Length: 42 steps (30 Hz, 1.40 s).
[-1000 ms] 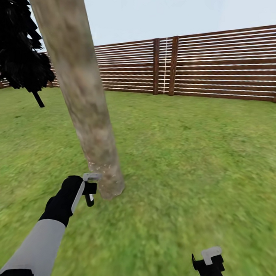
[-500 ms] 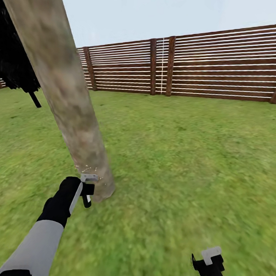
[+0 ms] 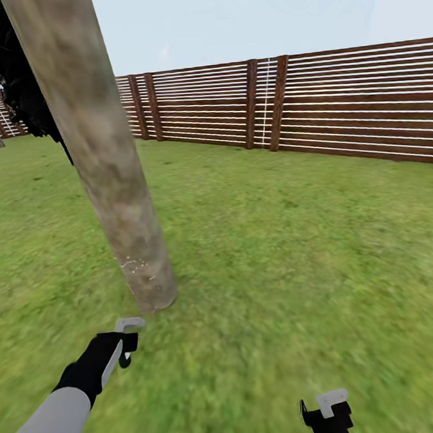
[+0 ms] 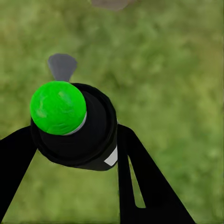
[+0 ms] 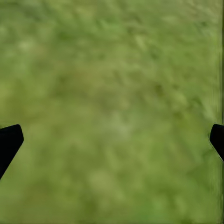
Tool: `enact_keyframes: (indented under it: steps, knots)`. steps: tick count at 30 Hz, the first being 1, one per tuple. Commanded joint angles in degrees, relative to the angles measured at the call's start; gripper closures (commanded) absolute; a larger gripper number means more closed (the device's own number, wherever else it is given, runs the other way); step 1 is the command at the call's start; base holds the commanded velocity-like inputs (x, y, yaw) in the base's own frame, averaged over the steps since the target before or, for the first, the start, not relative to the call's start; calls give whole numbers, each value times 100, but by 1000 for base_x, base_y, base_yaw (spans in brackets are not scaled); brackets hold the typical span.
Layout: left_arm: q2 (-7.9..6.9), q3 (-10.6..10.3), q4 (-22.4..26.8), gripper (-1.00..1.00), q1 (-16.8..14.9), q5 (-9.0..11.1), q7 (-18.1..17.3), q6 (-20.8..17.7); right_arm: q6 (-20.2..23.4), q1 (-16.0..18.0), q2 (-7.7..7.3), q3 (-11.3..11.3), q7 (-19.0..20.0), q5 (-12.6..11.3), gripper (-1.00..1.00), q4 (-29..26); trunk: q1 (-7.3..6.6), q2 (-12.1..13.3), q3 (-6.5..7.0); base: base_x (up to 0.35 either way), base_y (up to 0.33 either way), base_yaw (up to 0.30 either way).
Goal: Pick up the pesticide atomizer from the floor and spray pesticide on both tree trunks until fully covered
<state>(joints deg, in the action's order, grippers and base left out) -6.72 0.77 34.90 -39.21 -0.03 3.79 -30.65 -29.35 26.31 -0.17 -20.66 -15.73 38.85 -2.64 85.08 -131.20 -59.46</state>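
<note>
- Left end effector [image 3: 127, 342] grips the atomizer [image 4: 74, 123] near the trunk [image 3: 114, 191]; specks [image 3: 134, 264] sit low only.
- Right end effector [image 5: 112, 140] hangs spread, holding nothing.
- Risk: nozzle aimed at the grass [image 3: 295, 237] would miss the bark.

left arm [image 3: 53, 415]: grey forearm, black wrist | right gripper [image 3: 328, 415]: black, pale-grey tab

Count, head view: 1 thick trunk [image 3: 103, 160], pale specks [image 3: 134, 263] low on its bark, too fine to count. 1 dark tree [image 3: 13, 76] behind it. 1 fence [image 3: 312, 106]. 2 grippers: left [image 3: 125, 342], right [image 3: 328, 415]. 1 atomizer [image 4: 74, 123], green-capped, left wrist view.
</note>
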Motion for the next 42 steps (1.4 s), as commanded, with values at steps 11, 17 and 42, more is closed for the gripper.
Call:
enact_keyframes:
  steps: [11,17,42]
  knots:
    - [24,137,-91,100,22,64,582,16,0,-49,-1,0,0,0,-100,-8,0,0,0,241,-181,0]
    - [64,150,-89,100,25,82,581,57,0,-50,-3,0,0,0,-100,-8,0,0,0,-27,-267,0]
    - [57,141,-115,100,25,583,675,428,0,-49,-7,0,-2,0,-100,-8,0,0,0,-4,-275,124]
